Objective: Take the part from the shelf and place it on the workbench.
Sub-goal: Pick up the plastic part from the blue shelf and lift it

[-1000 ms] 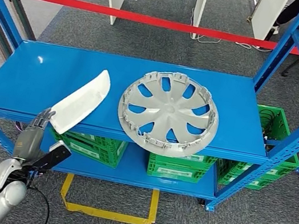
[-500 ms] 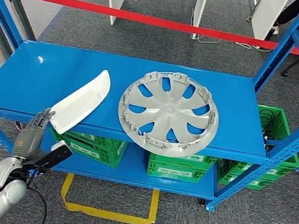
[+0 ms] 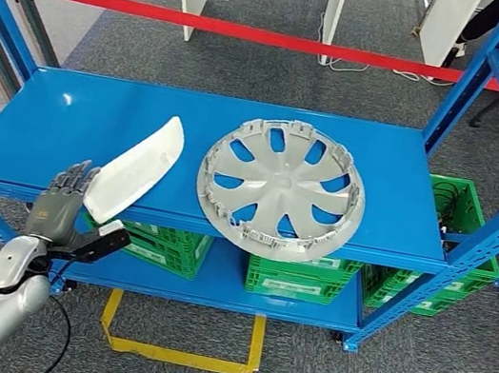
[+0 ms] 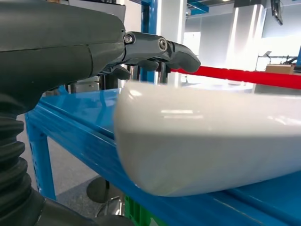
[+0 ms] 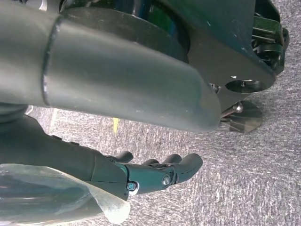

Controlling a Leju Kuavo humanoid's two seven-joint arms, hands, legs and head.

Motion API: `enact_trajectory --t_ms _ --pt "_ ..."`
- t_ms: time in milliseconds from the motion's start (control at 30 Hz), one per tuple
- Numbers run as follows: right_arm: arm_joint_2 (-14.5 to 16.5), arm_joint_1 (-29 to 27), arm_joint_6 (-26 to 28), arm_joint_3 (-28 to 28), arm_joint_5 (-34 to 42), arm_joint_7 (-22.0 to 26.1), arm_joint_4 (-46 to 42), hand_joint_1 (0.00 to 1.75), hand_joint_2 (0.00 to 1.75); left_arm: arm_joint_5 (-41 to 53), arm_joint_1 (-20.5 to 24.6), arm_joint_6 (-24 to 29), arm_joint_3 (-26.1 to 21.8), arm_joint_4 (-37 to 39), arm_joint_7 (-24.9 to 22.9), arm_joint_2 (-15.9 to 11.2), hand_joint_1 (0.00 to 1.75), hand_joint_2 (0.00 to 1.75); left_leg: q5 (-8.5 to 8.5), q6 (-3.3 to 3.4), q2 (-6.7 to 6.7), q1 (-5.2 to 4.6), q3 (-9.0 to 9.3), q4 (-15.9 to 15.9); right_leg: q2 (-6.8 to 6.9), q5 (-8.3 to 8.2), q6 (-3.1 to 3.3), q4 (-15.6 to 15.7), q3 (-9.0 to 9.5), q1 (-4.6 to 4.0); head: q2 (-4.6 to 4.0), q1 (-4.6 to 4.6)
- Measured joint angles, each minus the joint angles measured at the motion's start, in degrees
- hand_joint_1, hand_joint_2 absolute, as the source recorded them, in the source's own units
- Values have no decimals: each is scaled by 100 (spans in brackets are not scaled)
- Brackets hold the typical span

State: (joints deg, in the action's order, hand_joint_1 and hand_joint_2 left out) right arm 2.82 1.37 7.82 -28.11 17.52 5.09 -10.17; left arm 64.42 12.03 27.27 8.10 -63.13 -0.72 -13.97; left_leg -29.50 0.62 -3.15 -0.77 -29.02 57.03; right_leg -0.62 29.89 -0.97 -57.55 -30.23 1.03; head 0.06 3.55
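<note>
A white, elongated curved part lies slanted on the left of the blue shelf, its near end hanging over the front edge. My left hand is at that near end with its fingers spread beside and above it and the thumb stretched out underneath; it holds nothing. In the left wrist view the part lies close in front, and the fingers reach over it without touching. A silver wheel cover lies to the right of the part. My right hand hangs over the floor, fingers extended, holding nothing.
Blue uprights frame the shelf's right side. Green crates sit on the lower level. A red barrier tape runs behind the shelf. Yellow tape marks the grey carpet in front.
My left hand has moved up slightly at the near end of the white part, fingers now beside it and thumb beneath. The part and wheel cover have not moved.
</note>
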Motion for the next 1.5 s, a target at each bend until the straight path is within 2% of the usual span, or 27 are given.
enact_trajectory --t_ms 600,633,667,767,800,967,1133,1500 --pt "-7 -1 -14 0 -36 -1 31 0 0 274 172 34 223 280 -53 -33 0 175 0 0 2 0 0 0 -2 0 0 0 -1 0 -1 1" --pt "-7 -2 -15 0 -39 -2 32 0 0 301 187 48 246 295 -52 -32 5 175 0 0 2 0 0 0 -2 0 0 0 -1 0 -1 0" --pt "-8 -1 -17 0 -43 -2 34 0 0 325 200 64 275 309 -50 -32 26 175 0 0 2 0 0 0 -1 0 0 0 -1 0 -1 1" --pt "-9 3 -25 0 -50 -2 36 0 0 396 231 117 374 352 -17 -23 145 175 0 0 2 0 0 0 -2 0 0 0 -1 0 0 0" --pt "-9 3 -27 -1 -54 -2 36 0 0 412 237 139 410 366 6 -16 167 175 0 0 2 0 0 0 -2 0 0 0 -1 0 0 -1" --pt "-9 9 -41 -2 -83 0 36 0 0 472 240 263 591 425 100 31 158 175 0 0 2 0 0 0 -2 0 0 1 -1 0 -1 -1" --pt "-9 9 -50 -2 -93 11 36 0 0 470 229 358 704 444 142 56 174 175 0 0 2 0 0 0 -2 0 0 0 -1 0 -1 0" --pt "-9 18 -27 -2 -87 25 36 0 0 353 250 643 768 429 193 64 175 175 0 0 3 0 1 0 -2 0 0 0 1 0 -1 -1"
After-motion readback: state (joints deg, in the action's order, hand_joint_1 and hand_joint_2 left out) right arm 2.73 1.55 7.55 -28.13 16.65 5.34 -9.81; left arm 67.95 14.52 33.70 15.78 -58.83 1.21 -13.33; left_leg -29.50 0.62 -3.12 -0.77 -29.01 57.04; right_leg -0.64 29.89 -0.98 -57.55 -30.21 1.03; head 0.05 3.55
